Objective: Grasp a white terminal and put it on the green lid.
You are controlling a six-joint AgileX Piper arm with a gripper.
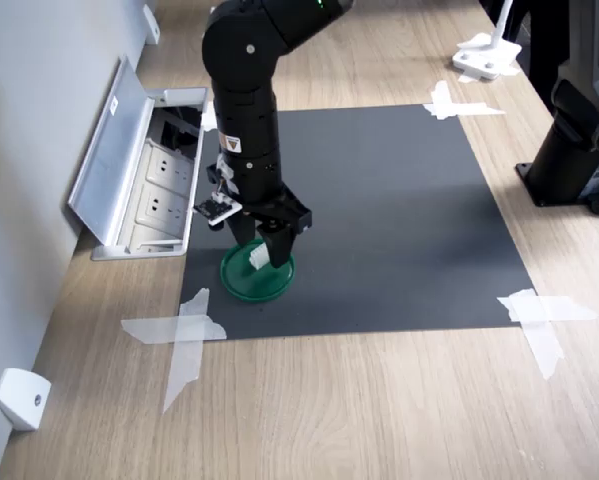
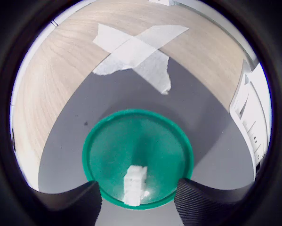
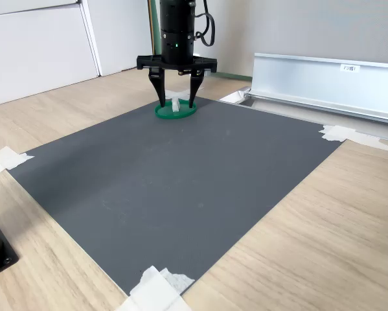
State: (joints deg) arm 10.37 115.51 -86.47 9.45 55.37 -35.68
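The green lid [image 1: 241, 281] [image 2: 131, 136] [image 3: 161, 112] lies flat on the black mat, near the mat's corner that the first exterior view shows at lower left. A tiny white terminal [image 1: 258, 258] [image 2: 135, 184] [image 3: 175, 105] stands upright on the lid, off-centre toward the rim. My gripper [image 1: 261, 252] [image 2: 140, 189] [image 3: 177, 102] points straight down over the lid and is open. Its two black fingers straddle the terminal with a clear gap on each side, tips just above the lid.
The black mat [image 1: 399, 200] is taped to the wooden table with white tape crosses [image 1: 184, 335] [image 2: 138, 49]. An open silver socket box [image 1: 129, 175] [image 3: 323, 78] sits right beside the lid. A white wedge piece [image 1: 21, 398] and a black stand [image 1: 569, 150] sit at the table's edges.
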